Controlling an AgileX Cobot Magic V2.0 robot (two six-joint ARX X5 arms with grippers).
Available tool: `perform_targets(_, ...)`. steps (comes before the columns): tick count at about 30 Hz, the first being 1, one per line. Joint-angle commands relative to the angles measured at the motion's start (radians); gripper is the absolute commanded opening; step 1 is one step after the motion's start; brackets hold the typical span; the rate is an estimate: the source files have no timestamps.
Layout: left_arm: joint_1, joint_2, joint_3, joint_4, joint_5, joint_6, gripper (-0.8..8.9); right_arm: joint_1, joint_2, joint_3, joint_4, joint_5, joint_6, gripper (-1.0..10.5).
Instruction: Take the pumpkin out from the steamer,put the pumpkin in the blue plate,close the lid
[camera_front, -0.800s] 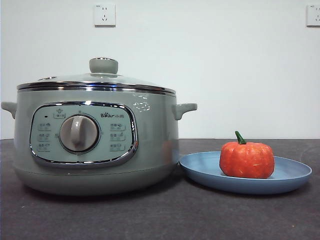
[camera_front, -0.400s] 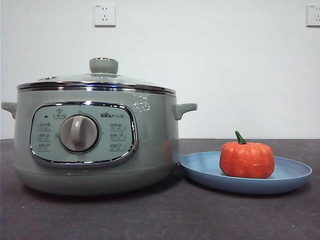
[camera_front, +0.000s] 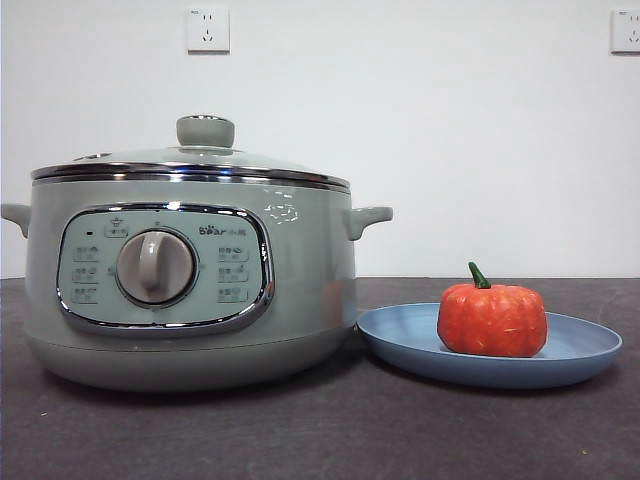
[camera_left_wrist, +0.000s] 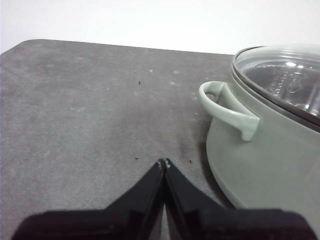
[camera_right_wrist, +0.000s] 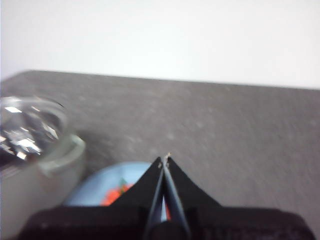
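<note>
The orange-red pumpkin (camera_front: 492, 318) with its green stem sits on the blue plate (camera_front: 580, 350), right of the steamer (camera_front: 300, 300). The glass lid (camera_front: 190, 160) with its sage-green knob rests closed on the pot. No arm shows in the front view. My left gripper (camera_left_wrist: 163, 162) is shut and empty above bare table, beside the steamer's side handle (camera_left_wrist: 227, 107), with the lid (camera_left_wrist: 285, 75) seen on top. My right gripper (camera_right_wrist: 164, 160) is shut and empty, back from the blue plate (camera_right_wrist: 95, 192) and higher than it. A sliver of the pumpkin (camera_right_wrist: 114, 196) shows past its jaws, and the steamer (camera_right_wrist: 30, 165) stands to one side, blurred.
Two wall sockets (camera_front: 208, 30) hang on the white wall behind. Dark grey table (camera_front: 330, 430) runs in front of the pot and plate, and wide bare table (camera_left_wrist: 85, 110) lies beside the steamer's handle.
The front view has shifted very slightly; pot, lid, plate and pumpkin stand as before.
</note>
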Motion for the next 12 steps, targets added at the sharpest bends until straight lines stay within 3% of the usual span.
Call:
perform_targets(1,0.004,-0.003,-0.016,0.002,-0.002,-0.007,-0.03,-0.058,-0.055,-0.137,0.093,-0.035,-0.019,-0.2)
perform_targets(4,0.004,-0.003,-0.016,0.002,-0.001,-0.007,-0.03,-0.088,-0.101,-0.252,0.181,-0.077,-0.018,-0.2)
perform_targets(12,0.004,-0.003,-0.016,0.002,-0.001,-0.007,-0.03,-0.087,-0.202,-0.414,0.265,-0.072,-0.018,-0.2)
